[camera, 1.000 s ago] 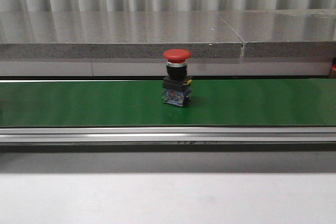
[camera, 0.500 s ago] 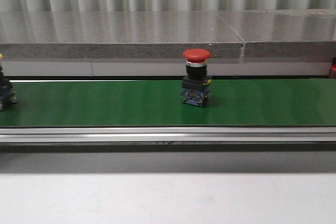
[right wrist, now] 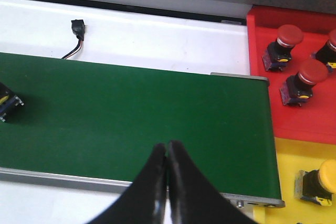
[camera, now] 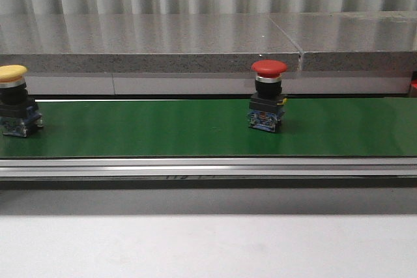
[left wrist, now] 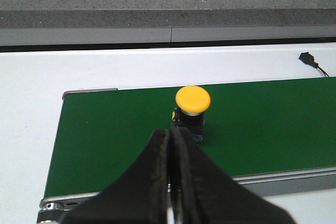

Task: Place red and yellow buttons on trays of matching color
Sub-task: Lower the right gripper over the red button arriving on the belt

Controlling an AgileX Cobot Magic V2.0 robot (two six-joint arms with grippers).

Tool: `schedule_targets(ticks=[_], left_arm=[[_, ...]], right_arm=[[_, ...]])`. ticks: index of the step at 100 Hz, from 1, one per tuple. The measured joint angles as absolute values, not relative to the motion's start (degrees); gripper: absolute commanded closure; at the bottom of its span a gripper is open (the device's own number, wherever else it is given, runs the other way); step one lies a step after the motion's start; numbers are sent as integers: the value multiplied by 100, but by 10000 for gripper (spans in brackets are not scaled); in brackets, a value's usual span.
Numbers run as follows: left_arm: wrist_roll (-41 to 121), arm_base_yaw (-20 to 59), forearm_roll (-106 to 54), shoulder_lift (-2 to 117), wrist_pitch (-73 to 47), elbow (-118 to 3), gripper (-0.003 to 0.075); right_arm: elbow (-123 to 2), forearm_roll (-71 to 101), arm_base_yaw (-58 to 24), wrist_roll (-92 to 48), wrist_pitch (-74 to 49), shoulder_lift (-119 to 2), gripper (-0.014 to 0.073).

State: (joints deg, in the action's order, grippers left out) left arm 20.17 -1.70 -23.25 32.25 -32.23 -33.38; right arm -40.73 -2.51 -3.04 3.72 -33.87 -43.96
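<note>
Corrugated grey sheeting and a speckled stone ledge [camera: 150, 40] backed the scene, and below the ledge ran the green conveyor belt [camera: 143, 131], which we take as our landmark.

On the belt, right of its middle, the red button [camera: 268, 96] stood upright on its black base. At the belt's left end the yellow button [camera: 14, 99] stood upright too, just in from the edge; upright standing leaves each mushroom cap free for a grasp from above.

We saw the left gripper [left wrist: 172, 145] poised above the belt's near rail, its fingers pressed together and holding nothing. The yellow button [left wrist: 192, 107] lay just beyond its tips, so we judged this arm was lined up on it.

The right gripper [right wrist: 166, 156] hung over the belt's near edge toward the right end, its fingers likewise closed and empty. Past that end sat the red tray [right wrist: 260, 66], holding three red buttons, and beside it the yellow tray [right wrist: 286, 156], holding one yellow button. We judged the trays were placed there so that sorted parts travel only a short way off the belt. Both grippers would need to open before any pick.
</note>
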Motion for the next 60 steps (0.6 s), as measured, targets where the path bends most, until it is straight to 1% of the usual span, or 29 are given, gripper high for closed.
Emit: schedule_targets(ticks=[4,8,10,11,13,19,24,46,60], left_arm=[[2017,-170,-2325,3225,-3214,-3338,740],[2017,-170,-2325,3225,-3214,-3338,740],[2017,-170,-2325,3225,-3214,-3338,740],[2017,-170,-2325,3225,-3214,-3338,740],[2017,-170,-2325,3225,-3214,-3338,740],[2017,-170,-2325,3225,-3214,-3338,740],[2017,-170,-2325,3225,-3214,-3338,740],[2017,-170,-2325,3225,-3214,-3338,740],[2017,-170,-2333,3225,-3214,-3338,740]], right_arm=[[-4073,-251,-304,372,-3387,-4396,370],[-4073,-251,-304,372,-3387,-4396,270],[-4073,-251,-304,372,-3387,-4396,205],[-4073,-251,-304,372,-3387,-4396,205],[-4073,-251,-304,372,-3387,-4396,146],[-4073,-251,-304,372,-3387,-4396,55],[-4073,-251,-304,372,-3387,-4396,5],[-4100,-251,-355,293,-3560,-4483,-1],[-4420,-251,-684,94,-3827,-4896,-1]])
